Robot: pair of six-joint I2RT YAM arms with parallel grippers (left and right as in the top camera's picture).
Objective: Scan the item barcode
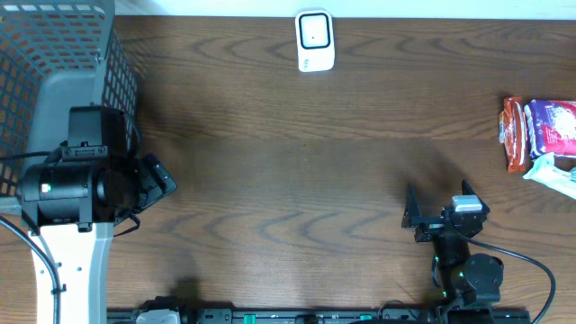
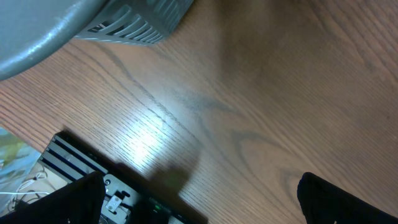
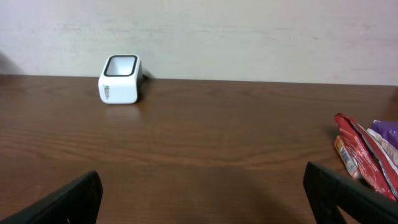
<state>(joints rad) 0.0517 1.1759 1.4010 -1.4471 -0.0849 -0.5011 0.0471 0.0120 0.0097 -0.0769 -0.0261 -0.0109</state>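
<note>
A white barcode scanner (image 1: 315,40) stands at the far middle of the table, its window facing up; in the right wrist view the scanner (image 3: 120,79) is far ahead on the left. The items are snack packets at the right edge: a red one (image 1: 513,135), a purple one (image 1: 551,126) and a pale one (image 1: 553,173). My right gripper (image 1: 436,209) is open over bare wood near the front, pointing toward the back wall, with the red packet (image 3: 357,155) off to its right. My left gripper (image 1: 160,180) is open and empty at the far left.
A grey mesh basket (image 1: 54,54) fills the back left corner, just behind the left arm, and its rim (image 2: 124,22) shows in the left wrist view. A black rail (image 1: 270,315) runs along the near table edge.
</note>
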